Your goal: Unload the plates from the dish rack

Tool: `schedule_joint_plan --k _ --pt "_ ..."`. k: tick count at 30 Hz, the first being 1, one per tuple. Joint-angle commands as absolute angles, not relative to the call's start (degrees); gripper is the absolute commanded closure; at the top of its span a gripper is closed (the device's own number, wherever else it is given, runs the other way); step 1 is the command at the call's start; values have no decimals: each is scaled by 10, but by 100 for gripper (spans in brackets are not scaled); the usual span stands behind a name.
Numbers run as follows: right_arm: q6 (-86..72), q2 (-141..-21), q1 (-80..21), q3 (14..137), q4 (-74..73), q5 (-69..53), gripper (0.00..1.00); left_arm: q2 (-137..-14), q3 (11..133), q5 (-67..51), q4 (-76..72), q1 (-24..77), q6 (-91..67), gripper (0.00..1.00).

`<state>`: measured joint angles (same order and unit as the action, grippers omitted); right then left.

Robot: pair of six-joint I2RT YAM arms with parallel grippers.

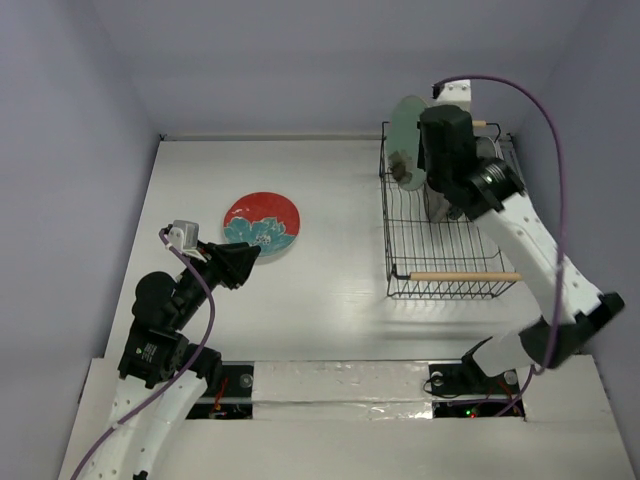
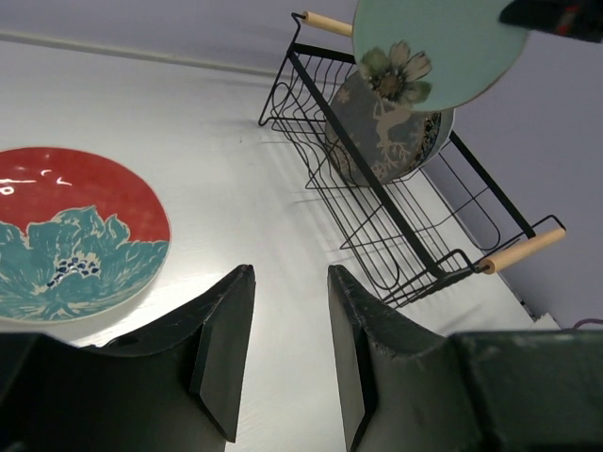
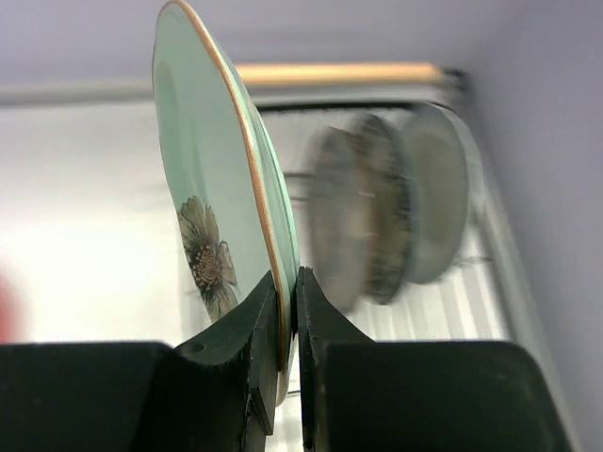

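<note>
My right gripper point(image 3: 290, 282) is shut on the rim of a pale green plate with a flower point(image 3: 212, 169) and holds it upright above the far end of the black wire dish rack point(image 1: 440, 255). That plate also shows in the top view point(image 1: 404, 130) and in the left wrist view point(image 2: 443, 47). A grey plate with a pale figure point(image 2: 386, 146) stands in the rack; the right wrist view shows blurred upright plates point(image 3: 377, 221) behind the held one. The red plate with teal flowers point(image 1: 262, 224) lies flat on the table. My left gripper point(image 2: 290, 273) is open and empty, just near of the red plate point(image 2: 66, 235).
The rack's near wooden handle point(image 1: 465, 275) and far handle point(image 3: 339, 73) span its ends. The white table point(image 1: 330, 200) is bounded by lilac walls at the back and sides. The rack stands close to the right wall.
</note>
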<state>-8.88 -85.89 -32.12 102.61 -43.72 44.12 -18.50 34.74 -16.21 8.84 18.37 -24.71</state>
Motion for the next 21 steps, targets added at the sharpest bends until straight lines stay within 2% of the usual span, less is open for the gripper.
schedule_joint_plan --k 1,5,9,13,21 --pt "-139 -767 -366 988 -254 311 100 -189 353 -171 61 179 -247 66" --pt "-227 -781 -389 903 -119 145 100 -191 354 -171 62 174 -246 66" --pt "-331 -852 -389 860 7 -14 100 -190 354 -171 63 174 -246 66" --pt "-402 -929 -395 857 106 -47 100 -187 358 -172 67 174 -243 66" --pt "-489 -1046 -395 859 187 -83 100 -185 357 -171 65 174 -243 66"
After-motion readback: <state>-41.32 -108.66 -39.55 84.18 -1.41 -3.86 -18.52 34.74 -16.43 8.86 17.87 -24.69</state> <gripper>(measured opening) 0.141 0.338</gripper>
